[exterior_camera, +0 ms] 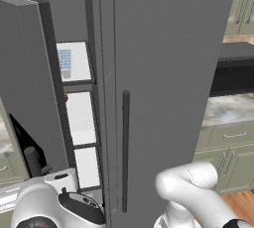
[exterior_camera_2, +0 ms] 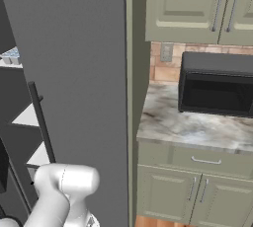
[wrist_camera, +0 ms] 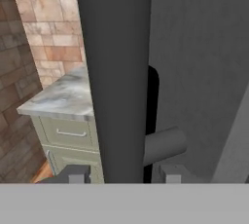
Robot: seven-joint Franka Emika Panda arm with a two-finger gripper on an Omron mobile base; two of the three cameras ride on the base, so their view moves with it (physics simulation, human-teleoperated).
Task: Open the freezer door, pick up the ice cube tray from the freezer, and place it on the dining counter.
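Note:
The freezer door (exterior_camera: pixel 27 73) stands swung out at the left, its black panel (exterior_camera: pixel 20 140) on the outer face. In the hand view its dark bar handle (wrist_camera: pixel 114 72) runs upright between my fingertips (wrist_camera: pixel 78 174), with a narrow gap on each side. My gripper (wrist_camera: pixel 121 174) is open around the bar, and in the left base view the gripper (exterior_camera: pixel 45 170) sits low by the door's edge. Inside the freezer (exterior_camera: pixel 79 118), the pale blue ice cube tray (exterior_camera: pixel 64 59) lies on the top white shelf; the tray (exterior_camera_2: pixel 11 55) also shows at the far left. The dining counter is out of view.
The plain grey door (exterior_camera: pixel 163 73) with its long dark handle (exterior_camera: pixel 125 150) stays shut beside the freezer. Right of it are a black microwave (exterior_camera_2: pixel 217 90) on a small marble counter (exterior_camera_2: pixel 188 127) and green cabinets (exterior_camera_2: pixel 192 189). A brick wall (wrist_camera: pixel 44 23) lies beyond the door.

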